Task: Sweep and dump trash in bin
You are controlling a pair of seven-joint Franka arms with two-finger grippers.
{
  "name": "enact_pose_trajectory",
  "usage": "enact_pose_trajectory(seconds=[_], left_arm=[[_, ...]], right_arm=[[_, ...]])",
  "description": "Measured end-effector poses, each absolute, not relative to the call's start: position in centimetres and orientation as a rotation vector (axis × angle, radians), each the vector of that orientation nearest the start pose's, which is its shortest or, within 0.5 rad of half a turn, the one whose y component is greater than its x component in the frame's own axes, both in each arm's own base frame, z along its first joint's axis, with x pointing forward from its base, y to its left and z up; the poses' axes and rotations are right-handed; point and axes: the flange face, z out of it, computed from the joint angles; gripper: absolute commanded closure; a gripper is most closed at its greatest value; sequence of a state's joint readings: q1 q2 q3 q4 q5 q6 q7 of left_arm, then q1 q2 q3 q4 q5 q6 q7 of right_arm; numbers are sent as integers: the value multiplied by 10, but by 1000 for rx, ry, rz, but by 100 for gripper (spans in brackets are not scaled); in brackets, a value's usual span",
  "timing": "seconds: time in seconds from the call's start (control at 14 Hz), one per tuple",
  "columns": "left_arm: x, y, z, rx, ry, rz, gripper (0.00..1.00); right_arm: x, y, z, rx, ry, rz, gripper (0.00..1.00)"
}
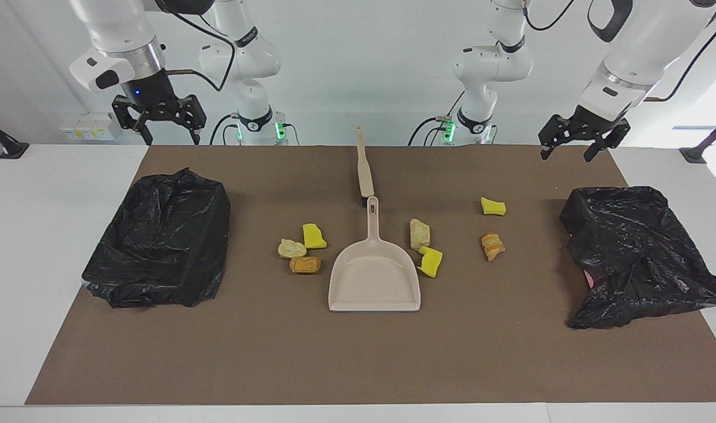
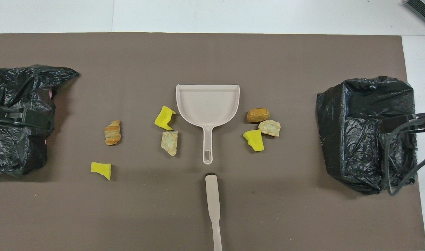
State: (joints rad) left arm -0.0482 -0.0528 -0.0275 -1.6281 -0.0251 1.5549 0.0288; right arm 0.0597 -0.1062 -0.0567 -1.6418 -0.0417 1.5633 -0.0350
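Table covered by brown mat.

Dustpan flat at mat centre, empty, handle pointing toward the robots. Brush in line with that handle, nearer to the robots, its wide end just short of the handle tip, not touching; narrow grip end out of sight at the frame edge in the overhead view.

Trash: seven scraps, all on the mat, none in the dustpan.
- Toward the right arm's end, beside the dustpan: yellow sponge chunk, pale bread lump and brown bread lump, clustered, the two bread lumps touching or nearly so.
- Toward the left arm's end, just beside the dustpan: tan bread lump and bent yellow sponge piece, the latter close to the pan rim.
- Farther toward the left arm's end: orange striped bread lump and small yellow sponge wedge, the wedge nearer to the robots.

Two bins lined with black bags: right-end bin standing open; left-end bin slumped, bag crumpled, a pink patch visible at its lower edge.

Right gripper raised over the table edge above the right-end bin, fingers apart, holding nothing. Left gripper raised above the left-end bin, fingers apart, holding nothing. Both arms waiting.
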Motion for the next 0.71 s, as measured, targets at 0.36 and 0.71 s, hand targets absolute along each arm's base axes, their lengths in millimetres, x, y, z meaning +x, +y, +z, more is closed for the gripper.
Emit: enact_pose_trajectory(seconds=[0.36, 0.71], left_arm=[[531, -40, 630, -3161, 155, 18, 0], [530, -46, 631, -3160, 172, 16, 0]], right_arm=[[520, -5, 647, -3177, -59, -43, 0], [520, -5, 647, -3177, -59, -43, 0]])
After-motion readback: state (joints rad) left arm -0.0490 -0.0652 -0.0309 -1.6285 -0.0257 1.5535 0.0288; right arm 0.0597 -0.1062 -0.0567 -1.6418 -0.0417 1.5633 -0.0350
